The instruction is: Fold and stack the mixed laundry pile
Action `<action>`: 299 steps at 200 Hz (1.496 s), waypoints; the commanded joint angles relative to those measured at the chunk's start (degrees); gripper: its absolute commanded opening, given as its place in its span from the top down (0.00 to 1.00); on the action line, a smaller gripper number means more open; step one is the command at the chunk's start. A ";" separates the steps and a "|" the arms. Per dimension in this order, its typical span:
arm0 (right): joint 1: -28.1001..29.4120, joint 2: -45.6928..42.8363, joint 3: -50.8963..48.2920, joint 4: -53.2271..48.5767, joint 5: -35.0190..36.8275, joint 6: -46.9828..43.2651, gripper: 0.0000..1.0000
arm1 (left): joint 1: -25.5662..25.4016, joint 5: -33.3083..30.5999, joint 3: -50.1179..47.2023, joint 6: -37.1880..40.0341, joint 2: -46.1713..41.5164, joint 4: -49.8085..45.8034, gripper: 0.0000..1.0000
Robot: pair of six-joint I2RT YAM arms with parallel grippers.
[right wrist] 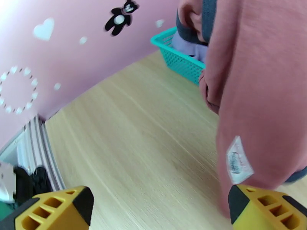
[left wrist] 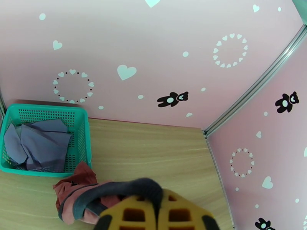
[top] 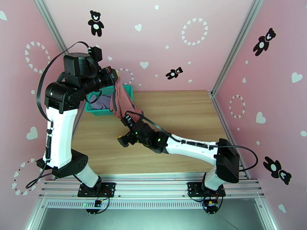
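Left fingers: pressed together, pinching the dark navy trim of the rust-red tank top. The trim loops over the yellow tips. The rest of the garment hangs below them in a bunched fall.

Overhead view: the left arm is raised high, and the tank top drops from its fingers as a narrow, twisted column along the 3 o'clock side of the teal basket. I cannot tell whether the lower end touches the counter.

Right fingers: spread wide, holding nothing, with bare wood showing between them. The tank top hangs just ahead of the finger on the 3 o'clock side. A white label shows low on the cloth, close above that fingertip. I cannot tell whether finger and cloth touch. Overhead, the right arm reaches low across the counter toward 10 o'clock, and its fingers sit at the foot of the hanging garment.

Basket: at the 10 o'clock corner of the counter, against the pink wall. The grey-lavender shirt lies crumpled inside it, below the rim.
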 commanded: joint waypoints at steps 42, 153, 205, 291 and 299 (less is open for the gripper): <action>3.29 7.72 5.57 -4.81 23.64 14.46 0.01 | -0.21 -1.76 0.61 -2.19 -0.48 4.72 1.00; -1.51 21.32 18.86 -11.26 23.60 21.48 0.05 | -0.21 0.24 0.51 -1.88 -0.92 5.31 1.00; -5.60 21.97 21.00 -13.51 24.69 22.10 0.64 | -0.21 1.16 0.08 -1.64 -2.02 5.36 1.00; -9.91 -7.21 21.92 -32.32 17.34 -10.55 1.00 | -0.21 -7.23 3.45 4.08 -6.93 2.03 1.00; -10.41 -10.02 23.17 -35.56 15.83 -13.48 1.00 | -0.21 -7.56 2.90 4.42 -7.92 1.60 1.00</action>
